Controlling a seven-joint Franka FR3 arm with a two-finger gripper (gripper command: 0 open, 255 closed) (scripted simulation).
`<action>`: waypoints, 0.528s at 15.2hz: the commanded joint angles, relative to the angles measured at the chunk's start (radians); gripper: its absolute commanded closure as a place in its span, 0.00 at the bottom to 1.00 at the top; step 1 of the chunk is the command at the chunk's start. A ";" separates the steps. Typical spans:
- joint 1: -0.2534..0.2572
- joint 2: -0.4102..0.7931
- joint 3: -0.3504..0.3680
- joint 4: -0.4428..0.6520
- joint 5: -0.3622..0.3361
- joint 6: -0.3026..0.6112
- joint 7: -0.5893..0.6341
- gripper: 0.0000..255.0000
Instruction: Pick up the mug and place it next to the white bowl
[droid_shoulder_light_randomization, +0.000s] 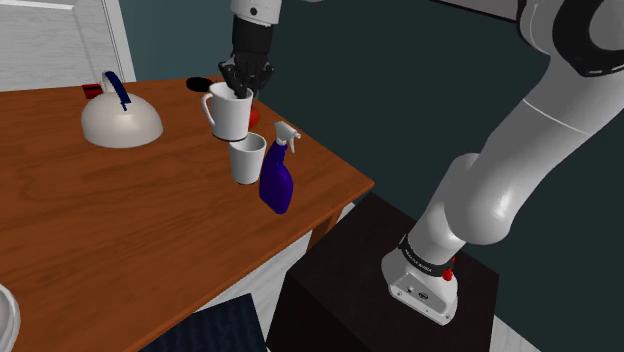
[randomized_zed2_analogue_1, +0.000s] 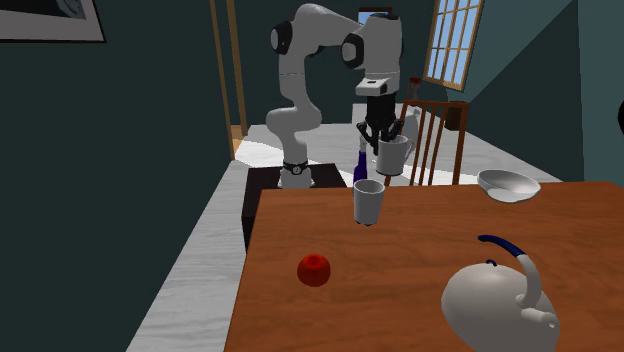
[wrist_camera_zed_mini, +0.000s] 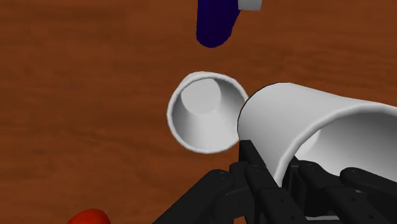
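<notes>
- Gripper (droid_shoulder_light_randomization: 241, 88) sits upper centre of the shoulder view, pointing down, with its jaws closed to a narrow gap on the mug (droid_shoulder_light_randomization: 229, 111).
- In the wrist view one finger (wrist_camera_zed_mini: 252, 167) presses the outside of the mug wall. The other goes inside the rim, so the grip is on the wall and not the handle.
- Mug is white, handle toward the shoulder view's left, roughly upright, and in the air off the table (droid_shoulder_light_randomization: 120, 230).
- A white cup (droid_shoulder_light_randomization: 246, 160) stands right under and beside the mug. Mug base and cup rim overlap in the shoulder view. The second exterior view shows a gap, with the mug higher and to the right.
- Blue bottle (droid_shoulder_light_randomization: 277, 176) stands just beside the cup, centre frame, close to the table edge by the stand (droid_shoulder_light_randomization: 380, 300).
- Red object (randomized_zed2_analogue_1: 314, 269) is lower centre of the second exterior view, apart from the cup.
- Bowl (randomized_zed2_analogue_1: 508, 184) is right of centre in that view, at the far table edge and well apart from the mug. In the shoulder view it clips the lower-left corner.
- Kettle (droid_shoulder_light_randomization: 120, 120) is upper left of the shoulder view.
- A wide stretch of bare wood runs from the cup down to the lower left of the shoulder view, toward the bowl.
</notes>
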 joint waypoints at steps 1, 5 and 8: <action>0.024 -0.002 0.028 0.001 0.001 0.000 0.053 1.00; 0.067 -0.004 0.082 0.000 0.003 0.006 0.149 1.00; 0.100 0.006 0.122 0.011 0.001 0.009 0.223 1.00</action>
